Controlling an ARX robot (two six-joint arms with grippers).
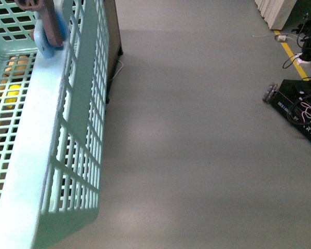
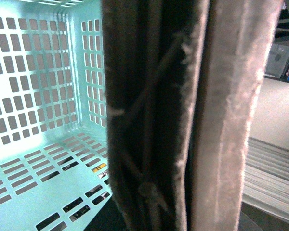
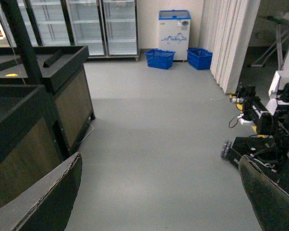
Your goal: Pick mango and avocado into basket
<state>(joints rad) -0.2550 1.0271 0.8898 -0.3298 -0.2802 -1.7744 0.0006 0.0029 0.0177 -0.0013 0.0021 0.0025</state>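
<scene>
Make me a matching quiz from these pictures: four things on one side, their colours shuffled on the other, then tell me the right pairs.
Things:
A. slotted basket close to the robot
B. floor baskets beside the white freezer
C. tape stripe on the floor
D. floor

Colours:
1. yellow
2. grey
3. light teal
4. deep blue

Pairs: A-3, B-4, C-1, D-2
</scene>
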